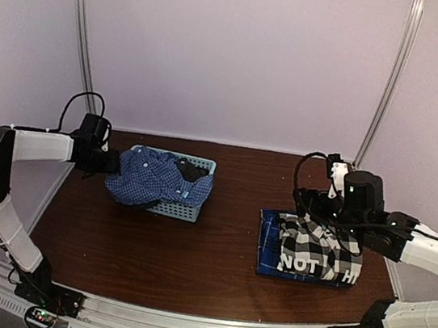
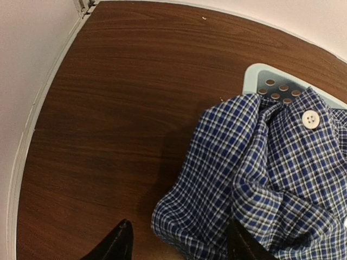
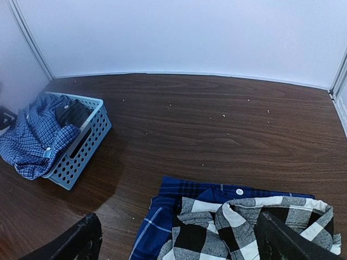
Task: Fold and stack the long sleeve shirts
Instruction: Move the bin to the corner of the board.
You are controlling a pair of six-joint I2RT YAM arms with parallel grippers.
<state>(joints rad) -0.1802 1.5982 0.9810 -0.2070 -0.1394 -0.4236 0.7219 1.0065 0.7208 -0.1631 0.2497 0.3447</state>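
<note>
A blue fine-check shirt [image 1: 152,177] with white buttons lies crumpled, spilling over the left rim of the basket onto the table. My left gripper [image 1: 113,164] is at its left edge. In the left wrist view the jaws [image 2: 181,246] stand apart with a fold of this shirt [image 2: 260,179] between them; the right fingertip [image 2: 241,244] touches the cloth. At the right a black-and-white plaid shirt [image 1: 313,247] with white lettering lies folded on a darker blue plaid shirt [image 1: 270,236]. My right gripper [image 1: 309,205] hovers open over the far edge of that stack [image 3: 244,227], holding nothing.
The light blue lattice basket [image 1: 184,208] stands left of centre, with something dark inside [image 3: 73,114]. Bare brown tabletop [image 1: 229,206] separates basket and stack. The left table edge and wall [image 2: 21,151] run close to my left gripper.
</note>
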